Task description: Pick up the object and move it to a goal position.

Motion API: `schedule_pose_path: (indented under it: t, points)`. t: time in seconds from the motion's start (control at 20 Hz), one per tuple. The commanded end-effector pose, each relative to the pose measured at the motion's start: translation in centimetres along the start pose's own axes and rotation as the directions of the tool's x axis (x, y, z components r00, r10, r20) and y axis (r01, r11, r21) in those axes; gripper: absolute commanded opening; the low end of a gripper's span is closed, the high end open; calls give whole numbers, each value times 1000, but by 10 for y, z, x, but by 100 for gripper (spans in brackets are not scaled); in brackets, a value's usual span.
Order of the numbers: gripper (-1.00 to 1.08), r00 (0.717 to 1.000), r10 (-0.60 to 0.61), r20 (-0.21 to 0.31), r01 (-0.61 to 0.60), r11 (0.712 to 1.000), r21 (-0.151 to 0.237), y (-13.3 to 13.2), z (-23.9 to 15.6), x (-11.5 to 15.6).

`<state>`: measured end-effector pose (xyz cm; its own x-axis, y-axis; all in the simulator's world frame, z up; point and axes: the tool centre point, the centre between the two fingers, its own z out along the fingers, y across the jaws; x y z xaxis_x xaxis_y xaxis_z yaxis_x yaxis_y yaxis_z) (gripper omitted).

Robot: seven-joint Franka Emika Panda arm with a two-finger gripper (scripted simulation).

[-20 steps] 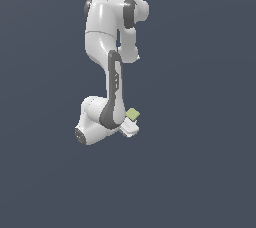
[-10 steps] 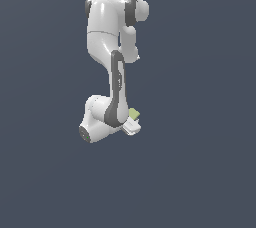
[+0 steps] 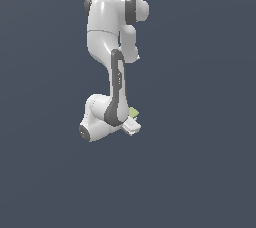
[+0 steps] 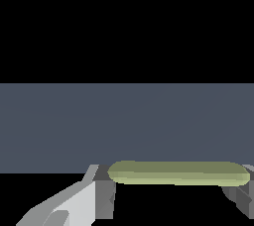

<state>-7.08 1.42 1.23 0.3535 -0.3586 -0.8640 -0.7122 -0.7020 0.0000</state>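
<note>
the white franka arm folds down over a flat, dark grey-blue floor (image 3: 200, 172), its white two-fingered gripper (image 3: 132, 126) low at the end of the arm. the small pale yellow-green matte cube (image 3: 133, 112) shows in the exterior view as a bit of green touching the gripper's upper edge, toward the exterior view's right of the grey forearm link.

the wrist view is much closer. there the cube (image 4: 178, 173) fills the gap between the fingers, a pale green band running from one grey fingertip (image 4: 104, 195) across to the other at the far edge of the picture. the jaws stand wide apart and appear to be closed on the cube, both fingertips meeting its ends.

as a judgement, the grasp looks made, so the picking part seems done or nearly so. whether the cube is off the floor cannot be told from either view, since no shadow or gap beneath it shows. no goal marker is visible anywhere, so how far the carry has to go cannot be told; the move to the goal appears to be what is left.
</note>
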Motion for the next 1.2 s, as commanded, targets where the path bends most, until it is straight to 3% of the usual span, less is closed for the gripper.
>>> schedule_pose_path:
  t: [0.0, 0.65, 0.95, 1.15]
  points:
    - [-100, 1000, -2, 13, 2, 1000, -8, -2, 11, 1]
    - [-100, 998, -50, -28, 51, 999, 6, -4, -7, 2]
    - [-100, 984, -153, -86, 154, 988, 13, -13, -22, 4]
    - [-100, 958, -248, -142, 252, 968, 14, -21, -37, 5]
